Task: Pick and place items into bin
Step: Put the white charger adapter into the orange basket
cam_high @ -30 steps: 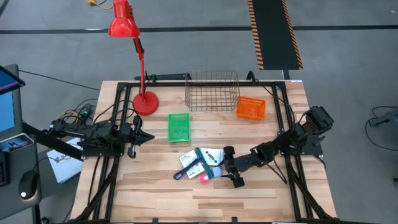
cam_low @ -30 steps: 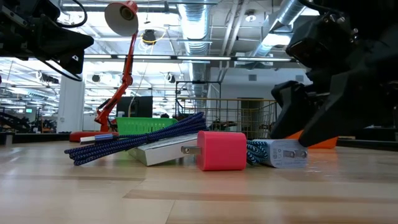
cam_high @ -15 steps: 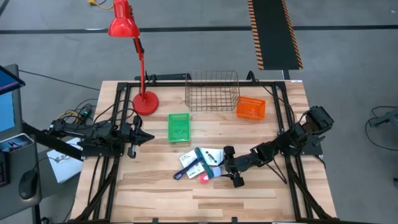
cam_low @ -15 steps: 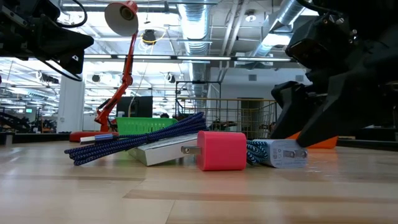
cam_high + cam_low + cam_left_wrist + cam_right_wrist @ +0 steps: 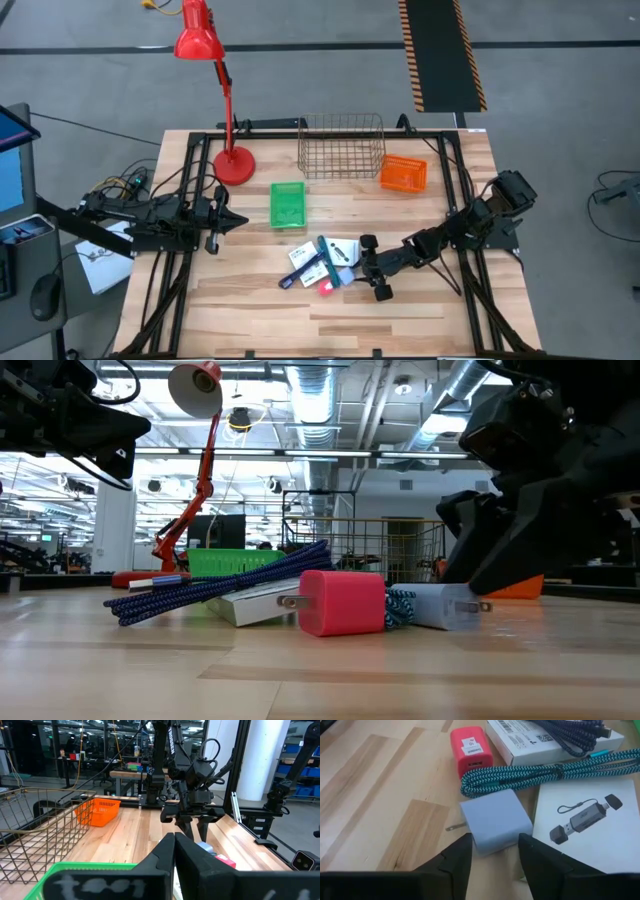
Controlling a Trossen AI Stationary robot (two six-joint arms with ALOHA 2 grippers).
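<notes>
A small pile lies at the table's middle: a pink-red charger cube (image 5: 340, 602) (image 5: 471, 751), a grey-blue charger block (image 5: 495, 822) (image 5: 440, 606), a teal braided cable (image 5: 555, 772), a dark blue braided cable (image 5: 220, 586), and white printed boxes (image 5: 580, 827) (image 5: 540, 742). My right gripper (image 5: 359, 268) (image 5: 492, 855) is low at the pile's right side, open, its fingers on either side of the grey-blue block's near end. My left gripper (image 5: 232, 222) (image 5: 174, 851) waits shut above the table's left part. My right gripper comes slanting down from the table's right with one finger (image 5: 457, 857) on each side of the grey-blue block's near corner (image 5: 487, 847). The block lies flat on the table. I cannot tell whether either finger touches it.
A green bin (image 5: 287, 204) sits left of centre. A wire basket (image 5: 341, 146) and an orange basket (image 5: 403, 173) stand at the far edge. A red desk lamp (image 5: 232, 160) stands on the far left. Bare wood lies along the near edge.
The right gripper has closed partway without moving from its place. The grey-blue block has turned about on the table, and the pink-red cube has slid a short way left. The left arm has kept still.
</notes>
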